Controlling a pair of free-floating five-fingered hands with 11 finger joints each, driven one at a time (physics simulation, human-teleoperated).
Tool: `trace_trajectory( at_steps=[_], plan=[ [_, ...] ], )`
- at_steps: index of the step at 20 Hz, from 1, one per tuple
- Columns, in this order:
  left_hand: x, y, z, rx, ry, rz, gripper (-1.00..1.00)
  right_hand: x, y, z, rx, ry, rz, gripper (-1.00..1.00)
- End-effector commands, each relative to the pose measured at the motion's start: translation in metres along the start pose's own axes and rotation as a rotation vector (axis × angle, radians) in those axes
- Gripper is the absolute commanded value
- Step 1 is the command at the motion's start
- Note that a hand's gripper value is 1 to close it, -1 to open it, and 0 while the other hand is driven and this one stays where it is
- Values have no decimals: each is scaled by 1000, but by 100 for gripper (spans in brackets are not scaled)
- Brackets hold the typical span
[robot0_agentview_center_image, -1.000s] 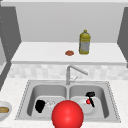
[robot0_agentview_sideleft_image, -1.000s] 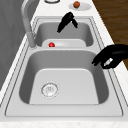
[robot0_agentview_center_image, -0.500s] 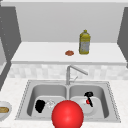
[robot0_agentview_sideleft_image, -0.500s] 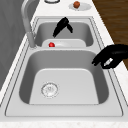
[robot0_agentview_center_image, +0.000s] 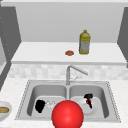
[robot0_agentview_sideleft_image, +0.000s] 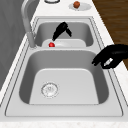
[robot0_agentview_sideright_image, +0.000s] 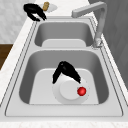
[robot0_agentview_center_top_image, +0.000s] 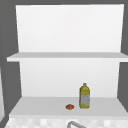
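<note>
Right robot hand (robot0_agentview_sideright_image: 65, 71) is still coming down into the right basin of the sink (robot0_agentview_sideleft_image: 27, 75). Half a second ago it was sitting higher, and now it's hanging right over the white plate (robot0_agentview_sideright_image: 67, 96) lying on the basin floor. Its fingers are pointing down, fairly straight and spread, not wrapped around anything. The little red ball (robot0_agentview_sideright_image: 81, 91) is sitting on the plate near its edge, just beside the fingertips. From the left side view one finger looks like it's reaching right at the ball, but I can't tell if it's actually touching. I'm reading this as the hand closing in on the ball with nothing picked up yet.

Left robot hand (robot0_agentview_sideleft_image: 112, 56) isn't moving at all. It's floating over the front rim of the left basin with fingers curled in and holding nothing, well apart from the drain (robot0_agentview_sideleft_image: 50, 89).

The faucet (robot0_agentview_center_image: 72, 71) is swung toward the right basin, and a yellow bottle (robot0_agentview_center_image: 84, 42) is standing on the shelf behind
</note>
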Motion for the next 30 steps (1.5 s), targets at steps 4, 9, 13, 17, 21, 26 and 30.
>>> trace_trajectory(
  at_steps=[4,9,13,17,21,26,30],
  plan=[
    [0,0,0,0,0,0,0,-4,11,-34,0,-6,-8,-100],
    [0,0,0,0,0,0,0,-7,19,-57,1,-6,-8,-100],
    [0,0,0,0,0,0,0,-8,27,-73,4,-4,-5,-100],
    [0,0,0,0,0,0,0,-10,37,-87,5,-7,-1,-100],
    [0,0,0,0,0,0,0,-12,34,-106,13,-12,-6,-100],
    [0,0,0,0,0,0,0,-15,20,-116,25,-26,-17,-100],
    [0,0,0,0,0,0,0,-16,15,-121,8,-19,-17,-100]
  ],
)
